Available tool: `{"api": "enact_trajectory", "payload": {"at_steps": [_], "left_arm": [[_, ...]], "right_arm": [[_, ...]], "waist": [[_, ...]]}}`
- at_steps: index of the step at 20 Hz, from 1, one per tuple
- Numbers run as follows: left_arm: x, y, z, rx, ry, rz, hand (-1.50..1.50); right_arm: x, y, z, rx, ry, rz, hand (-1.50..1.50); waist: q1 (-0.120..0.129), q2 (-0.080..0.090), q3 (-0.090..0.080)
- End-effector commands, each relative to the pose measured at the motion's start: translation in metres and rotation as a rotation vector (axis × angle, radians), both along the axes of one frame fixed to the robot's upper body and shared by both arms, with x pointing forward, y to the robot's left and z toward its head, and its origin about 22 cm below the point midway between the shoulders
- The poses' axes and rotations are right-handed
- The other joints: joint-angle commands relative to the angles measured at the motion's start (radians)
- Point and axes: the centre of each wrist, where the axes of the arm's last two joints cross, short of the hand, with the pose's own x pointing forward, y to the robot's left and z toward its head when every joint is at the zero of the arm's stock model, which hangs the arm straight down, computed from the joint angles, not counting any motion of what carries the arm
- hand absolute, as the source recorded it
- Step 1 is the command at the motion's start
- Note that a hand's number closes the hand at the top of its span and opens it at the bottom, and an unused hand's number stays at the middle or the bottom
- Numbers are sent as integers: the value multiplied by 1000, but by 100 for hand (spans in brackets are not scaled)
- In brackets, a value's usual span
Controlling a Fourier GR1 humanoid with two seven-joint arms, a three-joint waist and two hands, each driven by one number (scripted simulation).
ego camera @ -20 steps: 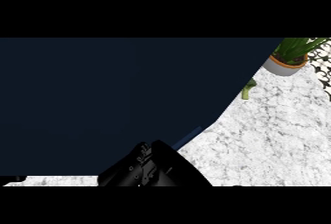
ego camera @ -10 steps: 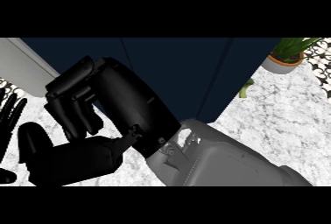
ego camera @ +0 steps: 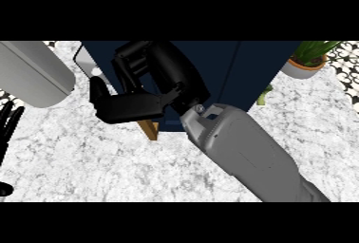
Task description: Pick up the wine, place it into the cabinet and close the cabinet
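Note:
The dark navy cabinet (ego camera: 238, 71) stands at the back of the marble counter (ego camera: 91, 166). My right hand (ego camera: 151, 78) is up against the cabinet's front left part, its fingers bent and nothing showing inside them. Its grey forearm (ego camera: 245, 156) comes in from the lower right. A brown wedge (ego camera: 148, 129) pokes out under the hand at the cabinet's base. No wine bottle can be made out. A small green thing (ego camera: 264, 95) peeks out at the cabinet's right side; I cannot tell what it is. My left hand (ego camera: 8, 124) rests open at the left edge, fingers up.
A potted plant (ego camera: 307, 61) stands at the back right. A large pale grey rounded object (ego camera: 32, 73) fills the back left corner. A pale curved edge (ego camera: 85, 64) shows beside the cabinet's left side.
My right hand and forearm have risen and swung right across the cabinet's front. The cabinet, which filled most of the view a second ago, now sits farther back, with more counter showing.

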Motion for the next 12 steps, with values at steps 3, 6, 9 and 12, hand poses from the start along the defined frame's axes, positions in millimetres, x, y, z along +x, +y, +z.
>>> {"api": "enact_trajectory", "payload": {"at_steps": [3, 6, 9, 12], "left_arm": [[-1, -8, -1, 3, 0, -5, -150], [-6, -8, -14, 6, 22, -11, -150], [2, 8, 0, 2, 0, -25, -150], [18, -5, 12, 12, -18, -18, -150]], "right_arm": [[32, -3, -30, -42, -10, -50, 150], [54, -39, -12, -39, -5, -65, 150], [63, -43, -28, -55, -7, -79, 150], [74, -51, -38, -70, -22, -99, 150]], "waist": [[4, 0, 0], [0, 2, 0], [1, 3, 0], [2, 9, 0]]}}
